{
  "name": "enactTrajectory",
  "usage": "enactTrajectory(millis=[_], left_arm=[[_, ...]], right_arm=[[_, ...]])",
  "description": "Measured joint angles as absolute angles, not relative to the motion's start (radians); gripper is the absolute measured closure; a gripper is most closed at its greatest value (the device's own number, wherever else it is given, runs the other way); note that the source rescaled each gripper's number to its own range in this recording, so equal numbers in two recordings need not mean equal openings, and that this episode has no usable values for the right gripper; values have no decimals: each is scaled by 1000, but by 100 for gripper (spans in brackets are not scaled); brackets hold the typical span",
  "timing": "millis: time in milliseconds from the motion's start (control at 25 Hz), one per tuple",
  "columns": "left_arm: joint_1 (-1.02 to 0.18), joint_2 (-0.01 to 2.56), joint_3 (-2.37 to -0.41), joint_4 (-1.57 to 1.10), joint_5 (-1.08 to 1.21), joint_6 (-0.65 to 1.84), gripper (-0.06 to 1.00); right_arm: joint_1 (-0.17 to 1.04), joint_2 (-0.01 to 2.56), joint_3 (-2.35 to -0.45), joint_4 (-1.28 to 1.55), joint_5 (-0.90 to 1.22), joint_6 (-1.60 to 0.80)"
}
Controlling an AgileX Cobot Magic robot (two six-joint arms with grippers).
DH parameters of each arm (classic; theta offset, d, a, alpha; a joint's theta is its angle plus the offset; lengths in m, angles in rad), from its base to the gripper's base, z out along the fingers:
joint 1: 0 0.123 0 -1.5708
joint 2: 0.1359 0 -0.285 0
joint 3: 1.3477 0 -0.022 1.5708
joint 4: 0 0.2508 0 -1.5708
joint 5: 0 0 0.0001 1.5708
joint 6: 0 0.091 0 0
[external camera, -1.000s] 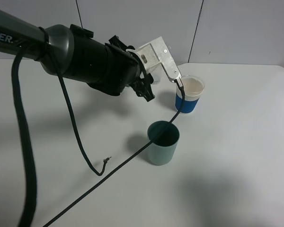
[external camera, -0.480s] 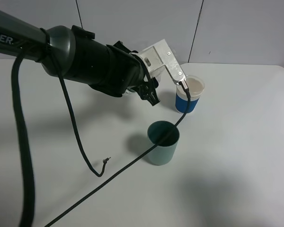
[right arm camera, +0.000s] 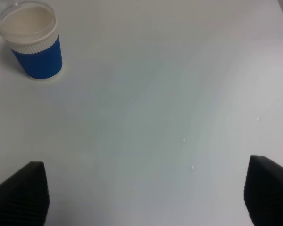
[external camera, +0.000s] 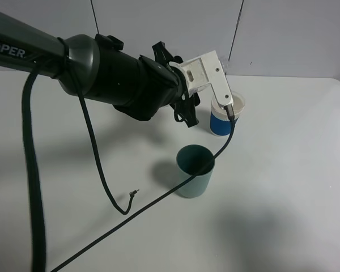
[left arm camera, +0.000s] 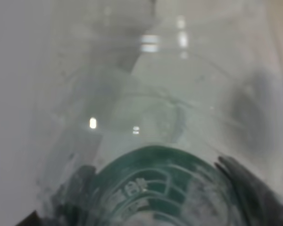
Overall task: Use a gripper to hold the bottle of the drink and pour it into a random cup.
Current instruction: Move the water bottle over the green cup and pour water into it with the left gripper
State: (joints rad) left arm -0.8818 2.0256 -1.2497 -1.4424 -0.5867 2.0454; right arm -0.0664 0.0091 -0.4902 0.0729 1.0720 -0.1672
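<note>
The bottle of the drink [left arm camera: 151, 117] fills the left wrist view: clear plastic with a green label [left arm camera: 151, 183] carrying white lettering. My left gripper [left arm camera: 151, 207] is shut on it, with dark fingers [left arm camera: 247, 188] showing at either side of the label. In the exterior view the left gripper [external camera: 182, 90] hangs above the table behind the teal-green cup [external camera: 195, 170], and the arm hides the bottle. The cup stands upright and open near the table's middle. My right gripper [right arm camera: 146, 197] is open over bare table, its black fingertips [right arm camera: 23, 188] wide apart.
A blue-and-white cup [external camera: 225, 116] stands behind the teal cup, close under the left wrist's white camera bracket [external camera: 208, 73]; it also shows in the right wrist view [right arm camera: 33, 44]. A black cable [external camera: 158, 198] runs from the bracket across the teal cup's rim toward the table's front left.
The left arm has moved right toward the blue-and-white cup, and its wrist has turned. Both cups have stayed where they were.
</note>
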Motion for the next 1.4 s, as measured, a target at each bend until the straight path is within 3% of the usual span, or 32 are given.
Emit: enactTrajectory(millis=[720,1400], left_arm=[[-885,2027,-1250,-1308,-585,2024,93],[-858,2022,-1143,-780,-615,1571,93]], right_arm=[[-66,9,-490,73,1072,-167],[-66,9,-490,73,1072,-167]])
